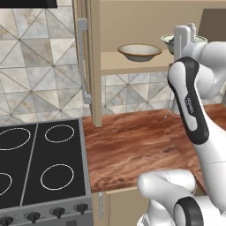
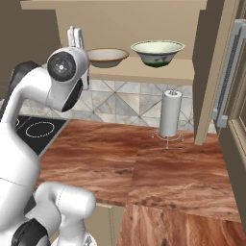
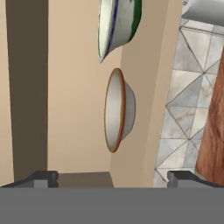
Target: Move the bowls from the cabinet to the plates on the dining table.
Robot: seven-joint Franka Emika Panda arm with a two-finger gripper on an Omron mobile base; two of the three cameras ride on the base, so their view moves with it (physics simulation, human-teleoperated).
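Note:
The cabinet (image 1: 132,64) stands open, and both bowls sit on its shelf (image 2: 144,73). The wide cream bowl (image 1: 139,51) (image 2: 106,56) with the tan-brown rim is on the left. The deeper pale green-white bowl (image 2: 157,52) is to its right, partly behind my hand in the left base view (image 1: 167,40). My gripper (image 1: 184,35) (image 2: 76,36) is raised to shelf height in front of the bowls, apart from them, open and holding nothing. The hand view is rolled sideways: the cream bowl (image 3: 118,109) lies straight ahead between the open fingertips (image 3: 41,177), with the green-white bowl (image 3: 118,26) beside it. The plates and the dining table are out of view.
Under the cabinet runs a reddish wood counter (image 1: 132,145) (image 2: 168,168) with a paper towel roll (image 2: 170,114) on a wire stand. A black stove (image 1: 39,163) lies to the left. Open cabinet doors with silver bar handles (image 1: 83,62) (image 2: 228,72) flank the shelf.

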